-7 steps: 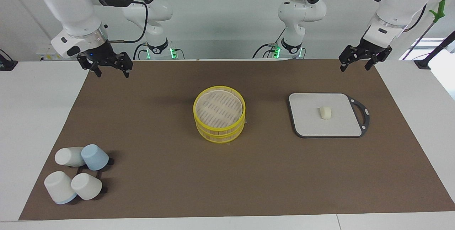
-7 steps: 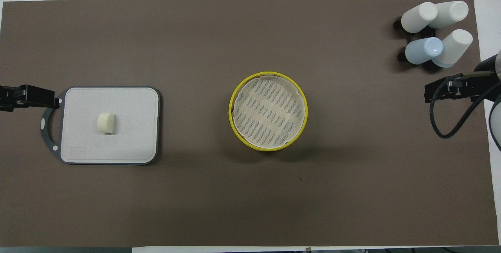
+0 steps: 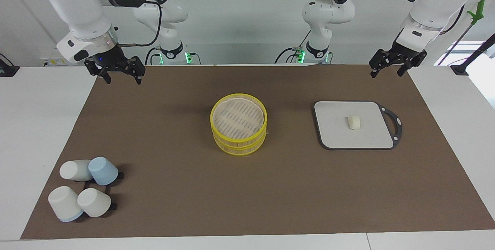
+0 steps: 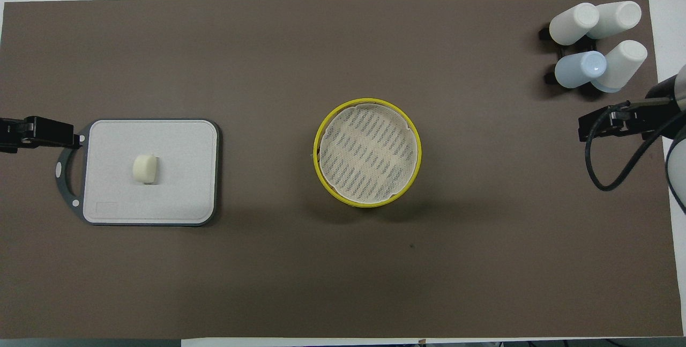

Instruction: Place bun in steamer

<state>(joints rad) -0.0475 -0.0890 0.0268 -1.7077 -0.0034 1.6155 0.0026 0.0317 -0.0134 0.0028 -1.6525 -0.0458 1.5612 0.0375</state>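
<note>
The small cream bun (image 3: 354,122) (image 4: 144,169) lies on the grey board (image 3: 340,134) (image 4: 177,197) toward the left arm's end of the table. In the middle of the brown mat stands the yellow-rimmed steamer (image 3: 238,123) (image 4: 367,152), lidless, with nothing on its slatted floor. My left gripper (image 3: 386,69) (image 4: 32,132) hangs open in the air over the mat's edge by the board's handle, holding nothing. Over the mat's edge at the right arm's end, my right gripper (image 3: 120,77) (image 4: 605,124) is raised and open, also holding nothing.
Several upturned cups (image 3: 83,190) (image 4: 595,41), white and one blue, sit on a black rack at the right arm's end, farther from the robots than the steamer. The brown mat (image 3: 247,188) covers most of the white table.
The right gripper has barely shifted. The left gripper has barely moved. Bun, board and steamer lie where they were.
</note>
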